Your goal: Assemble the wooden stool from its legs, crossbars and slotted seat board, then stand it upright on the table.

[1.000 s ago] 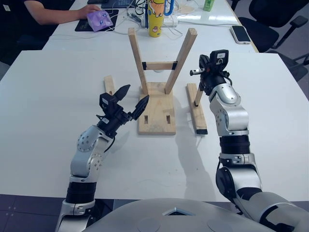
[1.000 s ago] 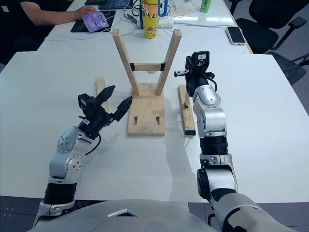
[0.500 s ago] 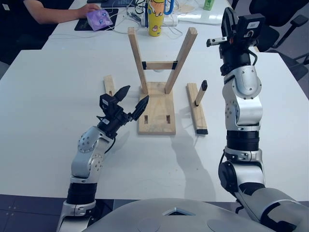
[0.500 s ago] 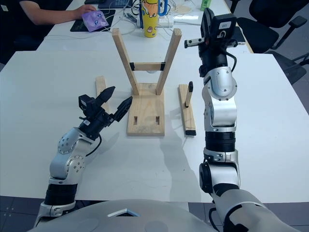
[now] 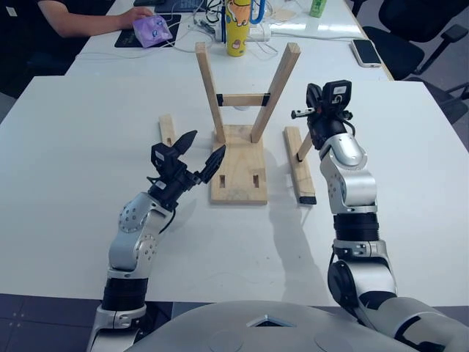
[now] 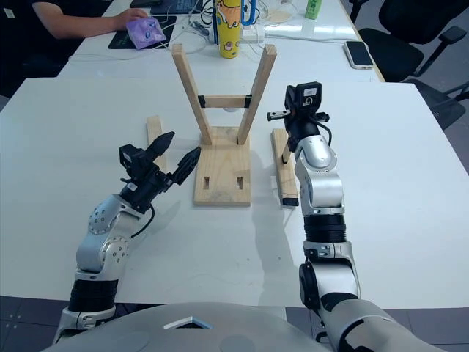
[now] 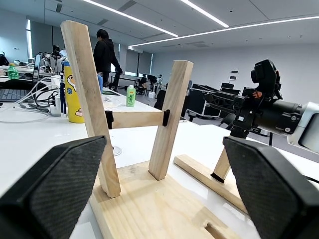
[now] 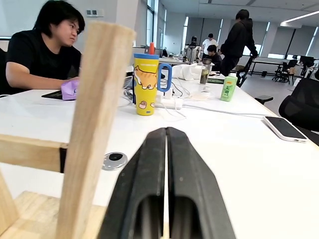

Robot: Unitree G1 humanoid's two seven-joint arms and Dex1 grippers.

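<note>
**woodjoe:** The right arm shot up high half a second ago and now it's back down. The right gripper (image 8: 166, 137) sits by the top of the short crossbar (image 5: 303, 147), pretty much where it was a second ago. Its fingers are pressed together with nothing between them. That looks like a second go at the piece rather than progress.

**kt_bench:** Yeah, and the left gripper (image 5: 209, 140) hasn't budged. It's spread wide and empty, hovering just left of the seat board (image 5: 238, 191). None of the wood has shifted either, so the stool is half built at best.

**woodjoe:** Which way is everything lying?

**kt_bench:** The board is flat on the table (image 5: 88, 147), long axis running away from the robot. Two legs (image 5: 209, 92) stand up from its far end and splay outward toward the top. A crossbar (image 5: 242, 100) ties them together, running left to right. The loose leg (image 5: 299, 172) lies flat just right of the board, roughly parallel to it. The short crossbar sticks up out of that leg, leaning a bit rightward. A spare leg (image 5: 166, 130) lies flat beside the board's far left corner. The near slots (image 5: 255, 180) are open.
</note>
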